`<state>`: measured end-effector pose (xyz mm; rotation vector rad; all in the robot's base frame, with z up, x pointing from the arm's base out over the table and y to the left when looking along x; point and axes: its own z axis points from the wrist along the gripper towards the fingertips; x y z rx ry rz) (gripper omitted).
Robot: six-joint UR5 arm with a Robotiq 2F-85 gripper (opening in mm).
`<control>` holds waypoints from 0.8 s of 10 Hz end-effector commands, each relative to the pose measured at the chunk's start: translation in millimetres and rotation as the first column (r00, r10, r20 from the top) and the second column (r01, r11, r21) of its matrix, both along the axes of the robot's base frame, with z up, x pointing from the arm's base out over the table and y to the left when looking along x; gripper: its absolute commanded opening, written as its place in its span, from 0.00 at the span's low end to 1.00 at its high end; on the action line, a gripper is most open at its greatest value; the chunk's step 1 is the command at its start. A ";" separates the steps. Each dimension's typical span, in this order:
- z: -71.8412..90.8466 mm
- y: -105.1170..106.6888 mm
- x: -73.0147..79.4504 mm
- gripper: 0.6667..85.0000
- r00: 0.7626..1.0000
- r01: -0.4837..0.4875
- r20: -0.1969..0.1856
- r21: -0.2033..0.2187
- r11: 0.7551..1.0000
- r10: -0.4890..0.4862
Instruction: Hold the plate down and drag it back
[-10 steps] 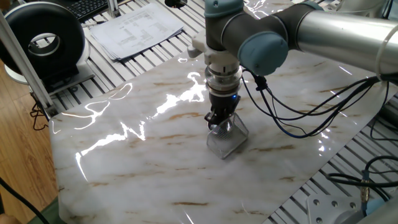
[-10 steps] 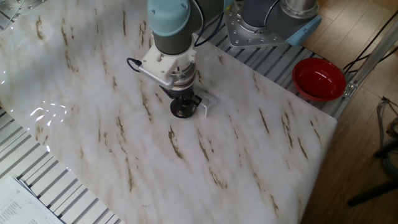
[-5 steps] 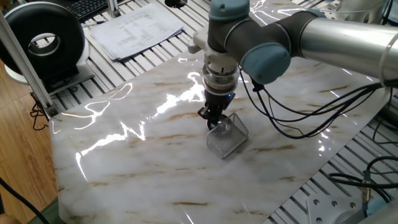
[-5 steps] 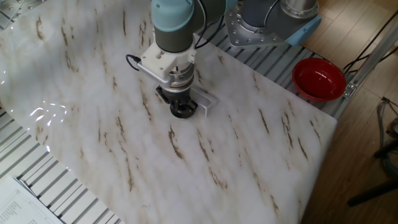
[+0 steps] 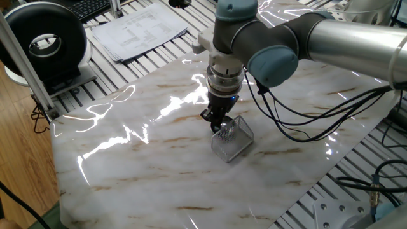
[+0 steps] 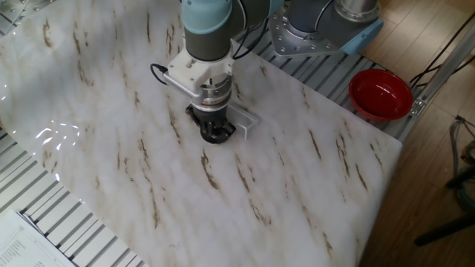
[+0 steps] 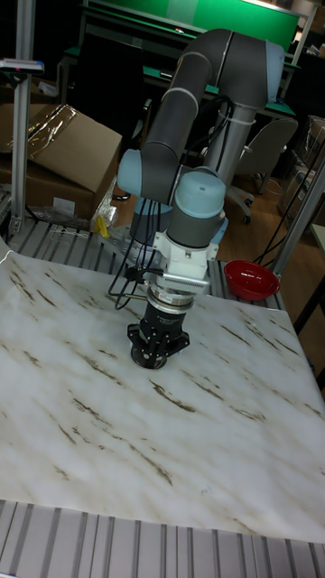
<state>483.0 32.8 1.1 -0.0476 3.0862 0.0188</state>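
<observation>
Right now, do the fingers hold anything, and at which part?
Cannot tell: the gripper stands at the edge of the wire-mesh basket, its fingers hidden.

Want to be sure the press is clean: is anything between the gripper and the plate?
Nothing visible is. The gripper is down right at the small round plate. The wire-mesh basket lies close against the plate; the plate is outside it.

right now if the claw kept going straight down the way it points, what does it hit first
Probably the small round plate: the claw points down at it. Contact can't be confirmed.
</observation>
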 end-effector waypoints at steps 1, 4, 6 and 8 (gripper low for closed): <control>-4.3 0.3 11.0 0.01 1.000 -0.017 0.014 0.007 1.000 0.017; 3.9 -3.9 20.1 0.01 0.998 -0.046 0.035 -0.032 0.998 0.047; 11.1 -4.3 20.7 0.01 0.998 -0.048 0.041 -0.040 0.998 0.049; 10.3 -6.2 23.2 0.01 0.997 -0.057 0.044 -0.036 0.998 0.059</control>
